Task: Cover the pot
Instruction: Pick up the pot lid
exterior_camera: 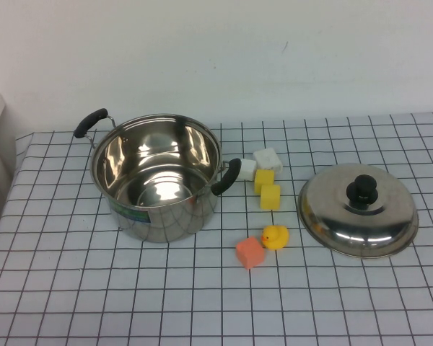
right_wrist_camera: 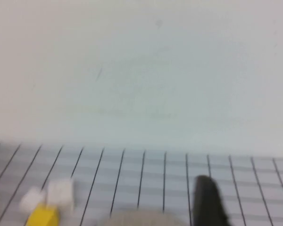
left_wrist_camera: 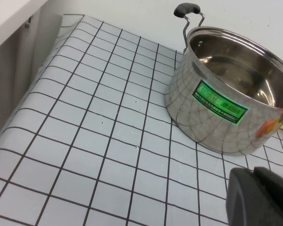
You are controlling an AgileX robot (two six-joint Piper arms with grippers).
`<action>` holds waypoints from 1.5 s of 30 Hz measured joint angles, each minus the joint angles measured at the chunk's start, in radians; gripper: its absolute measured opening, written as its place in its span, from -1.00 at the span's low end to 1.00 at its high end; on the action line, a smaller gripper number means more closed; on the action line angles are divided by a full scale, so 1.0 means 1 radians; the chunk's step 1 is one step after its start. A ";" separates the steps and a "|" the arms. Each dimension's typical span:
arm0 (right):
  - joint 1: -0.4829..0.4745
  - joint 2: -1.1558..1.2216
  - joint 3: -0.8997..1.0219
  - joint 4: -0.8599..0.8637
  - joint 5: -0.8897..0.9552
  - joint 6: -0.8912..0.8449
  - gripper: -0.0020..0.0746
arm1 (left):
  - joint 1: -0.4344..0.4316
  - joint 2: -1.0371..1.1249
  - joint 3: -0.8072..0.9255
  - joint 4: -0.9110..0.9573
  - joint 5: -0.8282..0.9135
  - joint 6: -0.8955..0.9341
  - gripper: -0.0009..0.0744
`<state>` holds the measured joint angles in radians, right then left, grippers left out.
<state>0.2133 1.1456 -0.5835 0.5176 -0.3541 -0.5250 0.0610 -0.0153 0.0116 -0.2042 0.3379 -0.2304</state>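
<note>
- Pot (exterior_camera: 156, 189): polished steel, mirror-bright inside and out; glossy green label on its wall; matt black side handles, plastic by the look.
- Lid (exterior_camera: 357, 210): same shiny steel, smooth dome; black knob with a slight sheen.
- Table cover (exterior_camera: 72, 288): white, black grid lines, smooth and matt, cloth-like.
- Small blocks (exterior_camera: 270, 196) and duck (exterior_camera: 275, 236): matt, soft-looking, maybe rubber or foam.
- Left gripper (left_wrist_camera: 262, 197): matt black finger, low near the pot; right gripper (right_wrist_camera: 210, 197): dark finger, blurred, above the cover.

Lid (exterior_camera: 357, 210) lies right of pot (exterior_camera: 157, 180).
</note>
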 joint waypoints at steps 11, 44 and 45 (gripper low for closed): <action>0.006 0.663 -0.053 -0.443 -0.747 0.461 0.45 | 0.000 0.000 0.000 0.000 0.000 0.000 -0.98; 0.006 1.312 -0.491 -0.395 -0.782 0.511 0.34 | 0.000 0.000 0.000 0.000 0.000 -0.004 -0.98; 0.006 1.316 -0.491 -0.394 -0.782 0.511 0.34 | 0.000 0.000 0.000 0.000 0.000 -0.004 -0.98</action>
<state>0.2194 2.4612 -1.0746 0.1238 -1.1356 -0.0138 0.0610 -0.0153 0.0116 -0.2042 0.3379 -0.2345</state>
